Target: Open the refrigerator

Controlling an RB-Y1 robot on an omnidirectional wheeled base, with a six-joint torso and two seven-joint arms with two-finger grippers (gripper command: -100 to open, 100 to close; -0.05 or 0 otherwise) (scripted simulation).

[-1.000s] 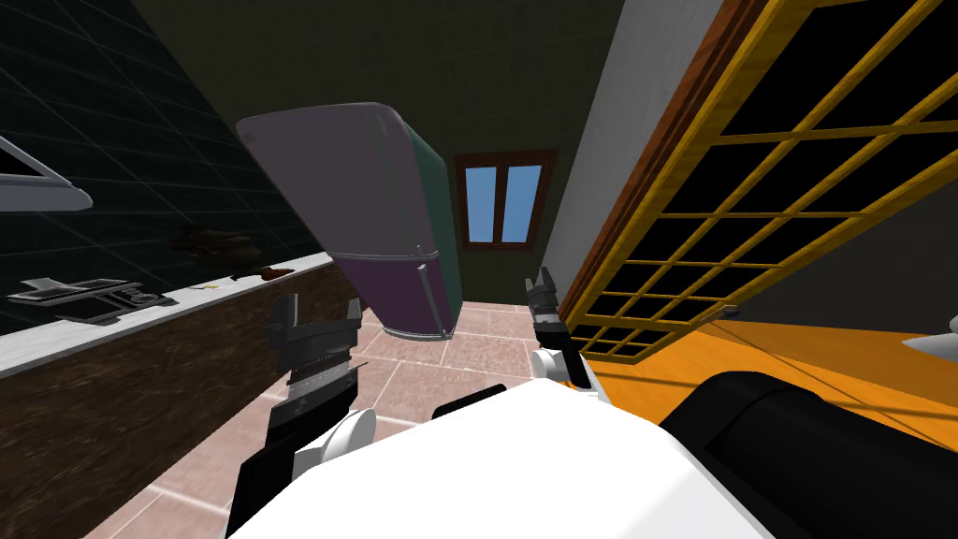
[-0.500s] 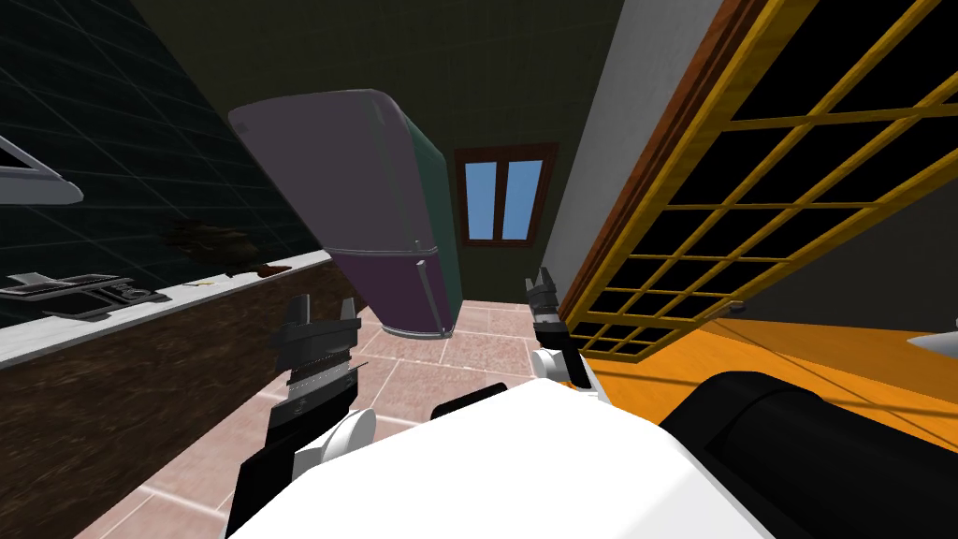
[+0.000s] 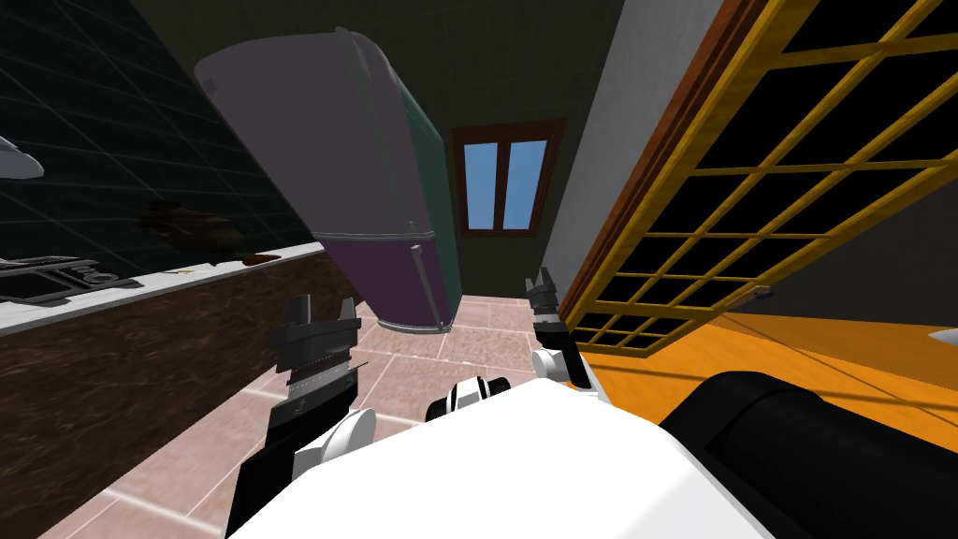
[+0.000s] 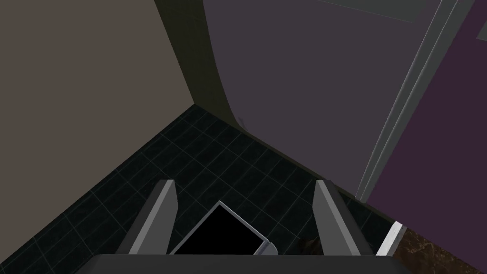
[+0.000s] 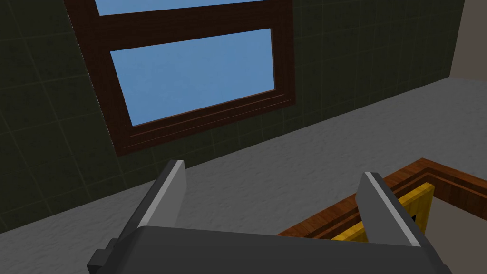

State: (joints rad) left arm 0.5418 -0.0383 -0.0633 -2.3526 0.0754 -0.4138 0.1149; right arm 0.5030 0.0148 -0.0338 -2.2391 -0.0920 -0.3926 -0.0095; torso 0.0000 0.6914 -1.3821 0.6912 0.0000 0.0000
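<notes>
At the far left runs a long kitchen counter with a thin, pale, smooth top and a dark brown mottled front like polished stone. A flat dark cooktop (image 3: pixel 45 279) is set into the top, and small brown scraps lie further along it. Behind the counter rises a wall of glossy black tiles (image 3: pixel 103 122) with fine pale joints. At the counter's far end stands the refrigerator (image 3: pixel 318 159), tall with rounded corners. Its upper door is a matte grey-mauve, the lower door (image 3: pixel 385 281) deep purple, and the side panel dark teal. A slim grey seam parts the two doors, and a narrow grey bar handle (image 3: pixel 418 279) runs down the lower door's right edge. Both doors lie flush against the body. The left forearm, dark and ribbed, reaches forward and up beside the counter's front. The left gripper (image 3: pixel 325 307) is raised short of the refrigerator, and its fingers (image 4: pixel 158 214) are spread wide with nothing between them. Its wrist view looks up at the grey upper door, the seam and the black tiles. Pinkish square floor tiles (image 3: pixel 421 360) lie between this gripper and the refrigerator's foot. Right of the refrigerator, a two-pane window (image 3: pixel 503 184) in a dark brown wooden frame is set in a dim olive wall. The right gripper (image 3: pixel 539 278) is held upright in front of the chest, its fingers parted and empty. Further right, beyond a grey wall, stands a yellow lattice door (image 3: pixel 748 206) in a reddish wooden frame, black between the bars, and beyond it lies an orange floor (image 3: pixel 805 351).
</notes>
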